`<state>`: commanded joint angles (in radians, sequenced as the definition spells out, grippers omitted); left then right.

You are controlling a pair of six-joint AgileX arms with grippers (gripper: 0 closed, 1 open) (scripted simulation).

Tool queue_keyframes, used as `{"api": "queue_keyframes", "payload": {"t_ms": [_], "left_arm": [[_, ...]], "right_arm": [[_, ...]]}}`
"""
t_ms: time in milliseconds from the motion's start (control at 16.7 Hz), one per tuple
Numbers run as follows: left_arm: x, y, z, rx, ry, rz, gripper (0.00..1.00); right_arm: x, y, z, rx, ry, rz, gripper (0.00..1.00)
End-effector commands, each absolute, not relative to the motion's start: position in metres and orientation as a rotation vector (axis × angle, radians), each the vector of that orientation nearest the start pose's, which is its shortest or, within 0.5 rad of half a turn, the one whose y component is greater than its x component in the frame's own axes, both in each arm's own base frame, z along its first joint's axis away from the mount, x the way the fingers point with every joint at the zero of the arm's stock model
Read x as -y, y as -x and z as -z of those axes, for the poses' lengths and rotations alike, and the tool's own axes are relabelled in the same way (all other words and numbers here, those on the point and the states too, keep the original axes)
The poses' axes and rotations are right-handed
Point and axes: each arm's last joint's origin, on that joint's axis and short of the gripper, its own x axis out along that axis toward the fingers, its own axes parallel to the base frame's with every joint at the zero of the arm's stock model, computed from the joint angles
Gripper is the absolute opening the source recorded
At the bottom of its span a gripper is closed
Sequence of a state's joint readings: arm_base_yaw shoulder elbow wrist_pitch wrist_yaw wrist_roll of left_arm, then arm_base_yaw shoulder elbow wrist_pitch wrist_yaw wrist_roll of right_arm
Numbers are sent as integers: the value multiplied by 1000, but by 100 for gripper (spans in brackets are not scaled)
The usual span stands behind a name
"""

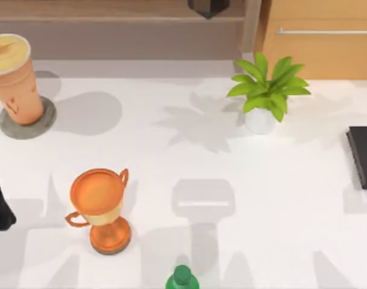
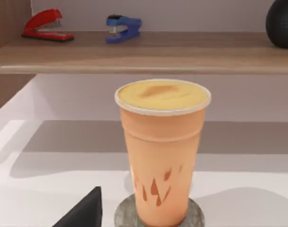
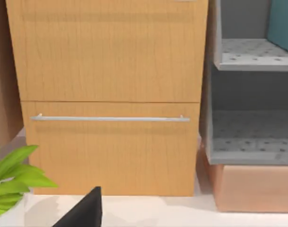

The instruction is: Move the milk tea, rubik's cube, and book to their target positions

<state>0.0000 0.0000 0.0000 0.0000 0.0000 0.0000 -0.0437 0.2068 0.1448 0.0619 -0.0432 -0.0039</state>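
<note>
Milk tea (image 1: 14,75) upright on grey coaster (image 1: 44,120), bench (image 1: 171,180) far-left | left hand (image 1: 0,198) at left edge, grip unclear | trophy (image 1: 102,208) near front

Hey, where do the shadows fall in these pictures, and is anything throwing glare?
Top view: the tall orange-tan milk tea cup casts a soft grey shadow to its right on the white table, and the green potted plant casts one to its left; no glare. Left wrist view: a shadow band lies under the wooden shelf. Right wrist view: even light on the wooden drawer cabinet.
</note>
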Motion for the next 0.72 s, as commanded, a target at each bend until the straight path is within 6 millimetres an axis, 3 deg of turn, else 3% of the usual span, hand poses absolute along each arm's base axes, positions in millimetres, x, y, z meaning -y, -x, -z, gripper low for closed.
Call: {"api": "queue_keyframes", "payload": {"t_ms": [300,540,720], "left_arm": [[1,-106,-160,0,0,0,100],[1,-106,-160,0,0,0,100],[1,-106,-160,0,0,0,100]], "right_arm": [[16,-157,-261,-8,12,5,100],[38,-219,-302,0,17,6,100],[63,-275,-315,-2,19,7,100]]}}
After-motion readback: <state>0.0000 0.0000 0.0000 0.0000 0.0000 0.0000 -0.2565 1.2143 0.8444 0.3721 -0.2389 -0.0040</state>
